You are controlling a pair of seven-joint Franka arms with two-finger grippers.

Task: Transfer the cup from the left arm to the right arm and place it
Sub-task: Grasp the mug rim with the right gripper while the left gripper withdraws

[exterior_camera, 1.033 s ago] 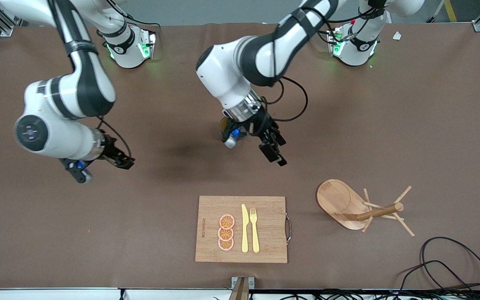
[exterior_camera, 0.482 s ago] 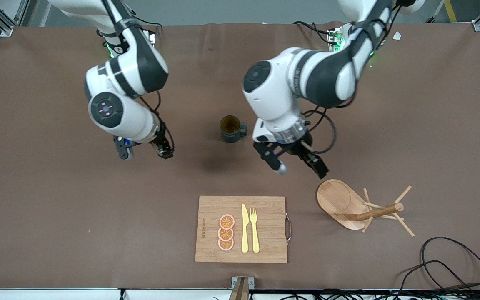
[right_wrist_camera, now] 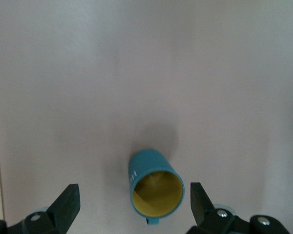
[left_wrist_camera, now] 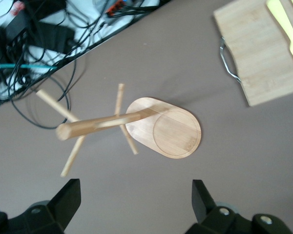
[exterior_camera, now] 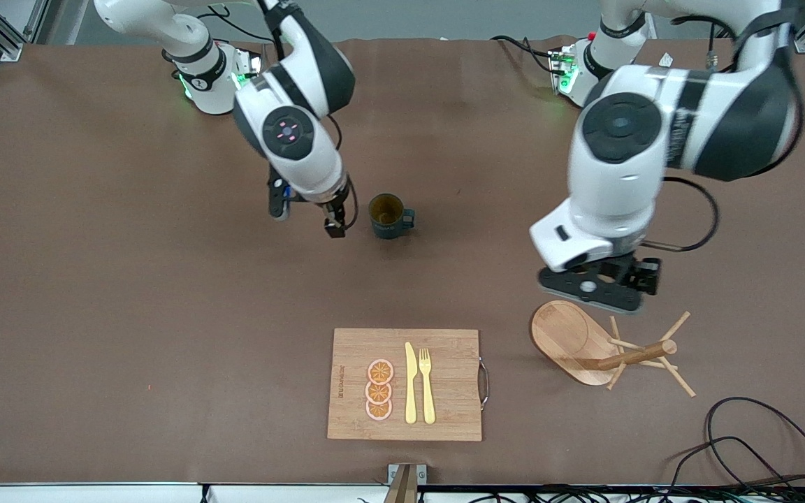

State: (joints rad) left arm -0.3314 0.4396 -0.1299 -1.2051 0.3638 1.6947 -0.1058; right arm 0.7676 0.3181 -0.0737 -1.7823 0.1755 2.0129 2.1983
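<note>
A wide brown tabletop (exterior_camera: pixel 95 335) carries everything, with both arms reaching out over it from their bases. The left arm, bulky and white, hangs its left end effector (left_wrist_camera: pixel 136 207) over the bare cloth just beside the wooden peg rack (exterior_camera: pixel 602 346), fingers (left_wrist_camera: pixel 66 200) spread wide with nothing between them; from its wrist camera the rack's oval base and its leaning post with thin pegs sit right below. The right arm bends down toward the middle of the tabletop, and its right end effector (exterior_camera: pixel 305 213) hovers well above the tabletop beside the cup (exterior_camera: pixel 388 216), on the side toward the right arm's end, its fingers (right_wrist_camera: pixel 68 202) also spread apart and holding nothing. A bamboo cutting board (exterior_camera: pixel 406 384) lies nearer the front camera than the cup, well apart from it, with a metal handle on the edge toward the rack. On the board lie a pale yellow knife (exterior_camera: pixel 410 383) and fork (exterior_camera: pixel 427 384) side by side, and next to them three orange slices (exterior_camera: pixel 379 390) in a short row. The cup, dark teal with a tan inside, stands upright on the bare cloth, its small handle pointing toward the left arm's end, untouched by either arm
</note>
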